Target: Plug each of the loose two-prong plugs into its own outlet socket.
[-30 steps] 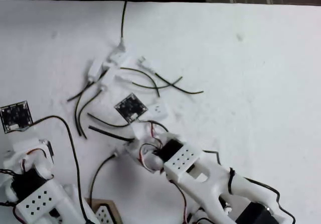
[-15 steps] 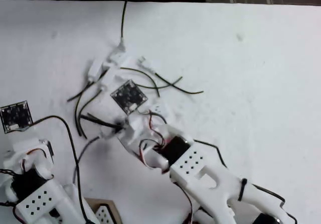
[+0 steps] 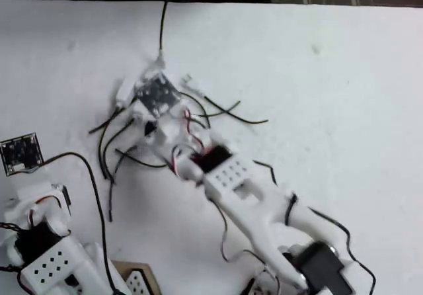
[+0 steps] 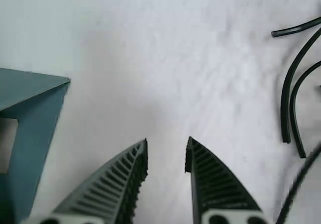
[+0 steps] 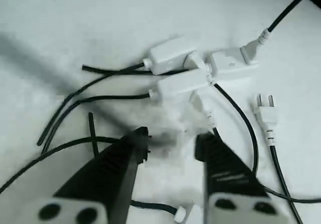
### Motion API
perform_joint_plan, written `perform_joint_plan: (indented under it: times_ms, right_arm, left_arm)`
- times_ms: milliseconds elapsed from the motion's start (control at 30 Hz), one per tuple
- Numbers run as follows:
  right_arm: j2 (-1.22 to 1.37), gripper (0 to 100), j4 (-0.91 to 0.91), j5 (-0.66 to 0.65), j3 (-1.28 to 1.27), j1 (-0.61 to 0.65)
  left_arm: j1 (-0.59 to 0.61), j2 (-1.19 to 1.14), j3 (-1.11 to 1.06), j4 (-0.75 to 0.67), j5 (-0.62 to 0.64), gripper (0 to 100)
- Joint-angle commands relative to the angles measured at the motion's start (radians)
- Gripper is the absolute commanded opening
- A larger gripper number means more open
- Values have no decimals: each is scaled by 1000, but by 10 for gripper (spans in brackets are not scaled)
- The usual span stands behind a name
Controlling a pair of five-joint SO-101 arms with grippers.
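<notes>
Several white outlet blocks (image 5: 173, 54) lie joined in a cluster with a black supply cord (image 5: 281, 14). One loose two-prong plug (image 5: 265, 109) lies on its black lead beside them, and a smaller white plug (image 5: 201, 108) sits just past my right gripper (image 5: 170, 139). That gripper hovers short of the cluster; a blurred white plug is held between its fingertips. In the high view the right arm (image 3: 228, 172) stretches to the outlet cluster (image 3: 153, 75). My left gripper (image 4: 167, 147) is open over bare table, with loose black lead ends (image 4: 290, 101) off to one side.
Loose black leads (image 3: 119, 146) sprawl on the white table (image 3: 330, 96) around the outlets. The left arm (image 3: 39, 249) sits at the near left corner. A teal block edge (image 4: 30, 118) stands close beside the left gripper. A small board (image 3: 135, 278) lies at the front edge.
The right arm has swung away and leftward, up to the outlet cluster, and black leads near it have shifted. The left arm has kept still.
</notes>
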State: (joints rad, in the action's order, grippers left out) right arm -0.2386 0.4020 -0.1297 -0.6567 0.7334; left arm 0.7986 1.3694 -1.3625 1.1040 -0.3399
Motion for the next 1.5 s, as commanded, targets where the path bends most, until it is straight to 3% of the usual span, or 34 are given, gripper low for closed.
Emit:
perform_joint_plan:
  times_ms: [0, 300, 567, 867, 1067, 1233, 1467]
  right_arm:
    - [2, 259, 108, -9, 117, -39]
    - [50, 228, 213, -20, 164, -334]
    - [274, 228, 232, -175, 166, -478]
    - [386, 227, 114, -299, 166, -507]
    - [470, 220, 124, -308, 196, -510]
    - [530, 19, 174, -308, 276, -532]
    - [414, 16, 317, -308, 278, -595]
  left_arm:
    - [7, 7, -6, -29, -9, 146]
    - [7, 7, -8, -34, -9, 146]
    - [7, 7, -8, -34, -9, 146]
    - [5, 7, -8, -34, -9, 146]
    - [5, 7, -8, -34, -9, 146]
    - [5, 7, -8, -34, -9, 146]
    - [5, 7, -9, -34, -9, 146]
